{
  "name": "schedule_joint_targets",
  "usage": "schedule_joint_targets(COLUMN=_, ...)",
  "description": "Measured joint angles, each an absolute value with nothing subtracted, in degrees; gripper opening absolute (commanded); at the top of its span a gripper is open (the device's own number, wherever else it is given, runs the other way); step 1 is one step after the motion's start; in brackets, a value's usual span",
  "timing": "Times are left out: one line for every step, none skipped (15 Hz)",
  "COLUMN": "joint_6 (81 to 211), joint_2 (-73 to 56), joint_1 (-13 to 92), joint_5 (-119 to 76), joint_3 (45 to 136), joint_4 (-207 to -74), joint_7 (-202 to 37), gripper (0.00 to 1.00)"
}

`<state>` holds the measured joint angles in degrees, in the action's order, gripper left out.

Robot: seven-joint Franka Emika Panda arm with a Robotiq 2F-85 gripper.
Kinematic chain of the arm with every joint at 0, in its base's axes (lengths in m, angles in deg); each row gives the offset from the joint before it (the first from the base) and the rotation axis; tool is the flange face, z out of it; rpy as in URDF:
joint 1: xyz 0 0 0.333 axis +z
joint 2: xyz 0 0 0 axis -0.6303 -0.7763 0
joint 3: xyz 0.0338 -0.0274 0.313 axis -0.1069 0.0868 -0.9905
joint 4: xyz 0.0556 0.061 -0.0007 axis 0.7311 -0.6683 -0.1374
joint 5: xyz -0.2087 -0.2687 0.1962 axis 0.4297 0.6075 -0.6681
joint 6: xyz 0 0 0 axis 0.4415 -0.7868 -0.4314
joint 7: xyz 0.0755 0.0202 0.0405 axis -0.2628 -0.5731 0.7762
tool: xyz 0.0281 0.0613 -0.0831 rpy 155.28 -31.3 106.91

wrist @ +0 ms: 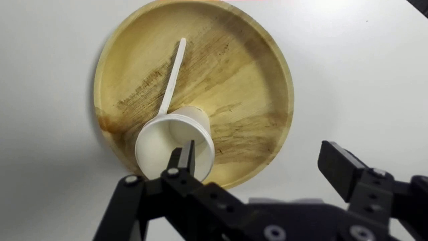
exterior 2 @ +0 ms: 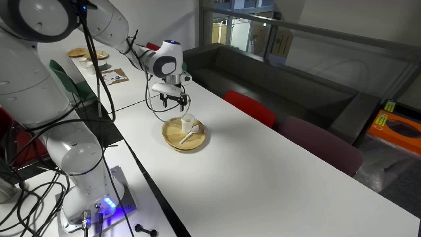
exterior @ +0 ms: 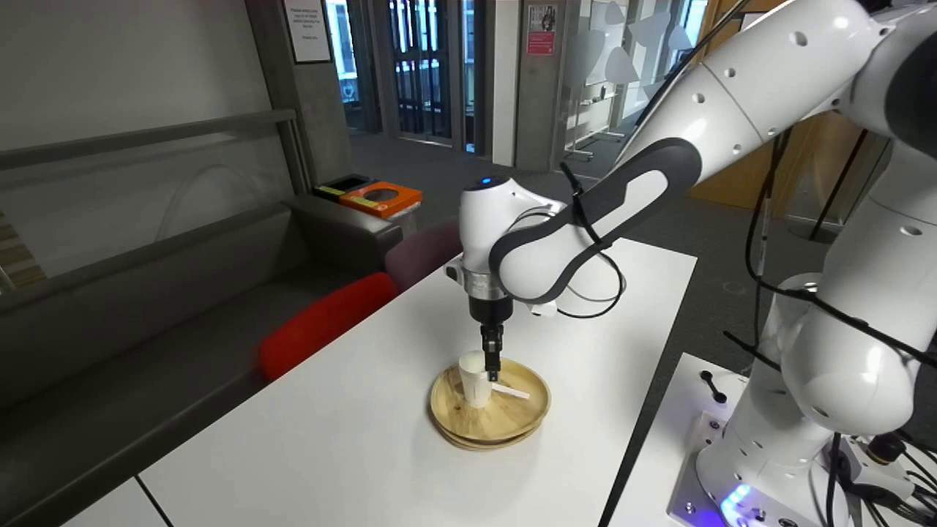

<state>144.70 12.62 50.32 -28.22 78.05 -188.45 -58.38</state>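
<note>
Gripper [wrist: 257, 147] wide open, empty. Cup [wrist: 169, 134] sits upright on plate [wrist: 254, 93] below it; in wrist view one finger [wrist: 186, 155] overlaps the cup's mouth, so it's off-centre from the gap. Spoon [wrist: 173, 75] lies just beside.

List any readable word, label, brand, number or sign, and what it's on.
No text is readable.
Framed sign: several printed lines, too small and blurred.
Poster with red lower part: too small.
Yellow labels on the bin lids: too blurred.
Cup, plate, spoon: no text visible.
</note>
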Motion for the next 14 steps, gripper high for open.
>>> schedule_joint_targets(joint_6=144.8, joint_2=11.0, joint_1=50.1, joint_5=-27.3, joint_3=78.1, joint_4=-187.4, joint_7=-58.4, gripper=1.00)
schedule_joint_targets(joint_6=144.8, joint_2=9.4, joint_1=50.1, joint_5=-26.6, joint_3=78.1, joint_4=-186.3, joint_7=-58.5, gripper=1.00)
schedule_joint_targets(joint_6=144.8, joint_2=7.9, joint_1=50.1, joint_5=-25.8, joint_3=78.1, joint_4=-185.3, joint_7=-58.5, gripper=1.00)
schedule_joint_targets(joint_6=144.8, joint_2=6.5, joint_1=50.1, joint_5=-25.2, joint_3=78.0, joint_4=-184.2, joint_7=-58.5, gripper=1.00)
schedule_joint_targets(joint_6=144.8, joint_2=5.0, joint_1=50.2, joint_5=-24.6, joint_3=77.9, joint_4=-183.2, joint_7=-58.5, gripper=1.00)
schedule_joint_targets(joint_6=144.8, joint_2=3.6, joint_1=50.2, joint_5=-24.0, joint_3=77.8, joint_4=-182.2, joint_7=-58.6, gripper=1.00)
schedule_joint_targets(joint_6=144.8, joint_2=2.2, joint_1=50.2, joint_5=-23.5, joint_3=77.7, joint_4=-181.3, joint_7=-58.7, gripper=1.00)
schedule_joint_targets(joint_6=144.8, joint_2=0.8, joint_1=50.2, joint_5=-23.2, joint_3=77.6, joint_4=-180.3, joint_7=-58.7, gripper=1.00)
schedule_joint_targets(joint_6=144.8, joint_2=-0.5, joint_1=50.2, joint_5=-23.0, joint_3=77.5, joint_4=-179.5, joint_7=-58.7, gripper=1.00)
schedule_joint_targets(joint_6=144.8, joint_2=-1.7, joint_1=50.2, joint_5=-23.0, joint_3=77.5, joint_4=-178.7, joint_7=-58.7, gripper=1.00)
schedule_joint_targets(joint_6=144.8, joint_2=-2.9, joint_1=50.2, joint_5=-22.9, joint_3=77.5, joint_4=-178.0, joint_7=-58.7, gripper=1.00)
schedule_joint_targets(joint_6=144.8, joint_2=-3.9, joint_1=50.2, joint_5=-22.9, joint_3=77.5, joint_4=-177.4, joint_7=-58.7, gripper=1.00)
schedule_joint_targets(joint_6=144.8, joint_2=-4.8, joint_1=50.2, joint_5=-22.9, joint_3=77.5, joint_4=-176.9, joint_7=-58.7, gripper=0.75)
schedule_joint_targets(joint_6=144.8, joint_2=-5.6, joint_1=50.2, joint_5=-22.9, joint_3=77.5, joint_4=-176.5, joint_7=-58.7, gripper=0.74)
